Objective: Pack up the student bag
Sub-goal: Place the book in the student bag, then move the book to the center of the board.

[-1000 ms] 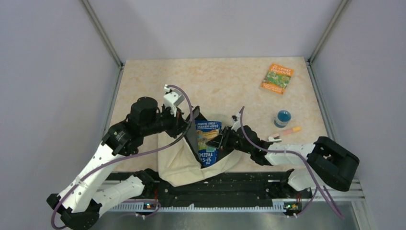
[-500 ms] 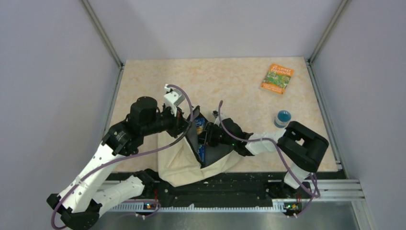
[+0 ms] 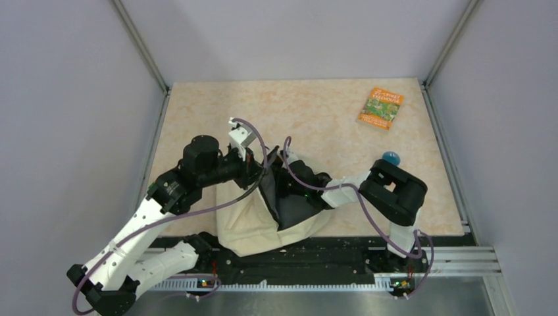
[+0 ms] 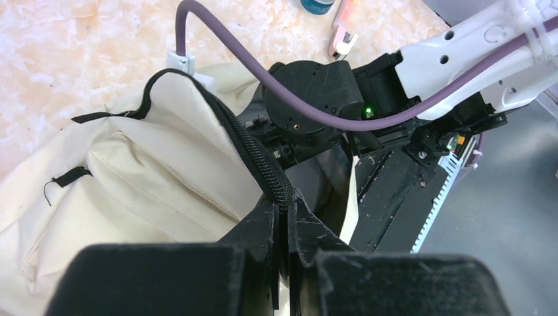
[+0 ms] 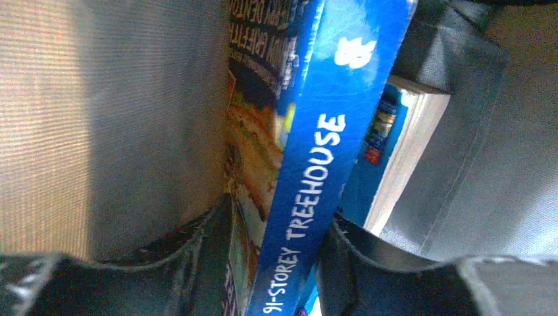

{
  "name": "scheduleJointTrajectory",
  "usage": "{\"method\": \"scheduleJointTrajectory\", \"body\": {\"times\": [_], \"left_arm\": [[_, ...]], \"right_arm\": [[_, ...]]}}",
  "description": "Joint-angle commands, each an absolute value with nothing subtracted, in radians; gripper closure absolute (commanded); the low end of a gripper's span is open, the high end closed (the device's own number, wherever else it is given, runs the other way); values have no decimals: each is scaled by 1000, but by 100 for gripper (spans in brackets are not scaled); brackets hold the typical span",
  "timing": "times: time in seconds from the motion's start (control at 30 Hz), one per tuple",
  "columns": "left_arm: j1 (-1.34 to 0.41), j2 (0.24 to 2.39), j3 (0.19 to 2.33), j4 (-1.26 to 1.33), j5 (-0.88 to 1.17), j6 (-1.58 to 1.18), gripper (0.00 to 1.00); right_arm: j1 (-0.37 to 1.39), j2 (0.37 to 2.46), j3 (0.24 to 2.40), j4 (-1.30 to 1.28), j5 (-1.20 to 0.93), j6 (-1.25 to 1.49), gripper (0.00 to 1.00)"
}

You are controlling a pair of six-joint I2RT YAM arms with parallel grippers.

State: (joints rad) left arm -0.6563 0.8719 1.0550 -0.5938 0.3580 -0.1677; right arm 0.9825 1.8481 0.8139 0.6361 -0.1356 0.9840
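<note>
The student bag (image 3: 253, 227), cream fabric with a black zipper, lies open at the near edge of the table. My left gripper (image 4: 284, 207) is shut on the zipper edge (image 4: 260, 161) of the bag's mouth and holds it up. My right gripper (image 5: 279, 263) is deep inside the bag, between the grey lining (image 5: 131, 118) walls. A blue book (image 5: 316, 158) with "Treehouse" on its spine stands between its jaws, which are opening to let it go. From above, the right wrist (image 3: 299, 187) plunges into the dark opening and the book is hidden.
A green and orange book (image 3: 381, 107) lies at the far right of the table. A blue cup (image 3: 389, 158) stands just behind the right arm's elbow. A pink marker (image 4: 343, 26) lies near it. The arms' base rail (image 3: 316, 260) runs along the near edge.
The right arm has pushed the blue book leftward and down into the bag, so it no longer shows from above. The left gripper still holds the bag's mouth.
</note>
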Motion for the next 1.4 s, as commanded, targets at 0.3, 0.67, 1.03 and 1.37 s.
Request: {"method": "scheduleJointTrajectory", "body": {"times": [0.3,0.67,1.03,1.37], "left_arm": [[-654,784,955,-516,127,-263,100],[-648,726,850,-593,-211,-525,100],[-644,731,644,-604,-307,-854,99],[-644,721,841,-717,-411,-693,23]], "right_arm": [[993,1591,760,379,146,759,18],[956,1303,682,215,212,600,11],[648,1159,847,-174,151,351,1],[169,1362,969,-190,8,373,1]]}}
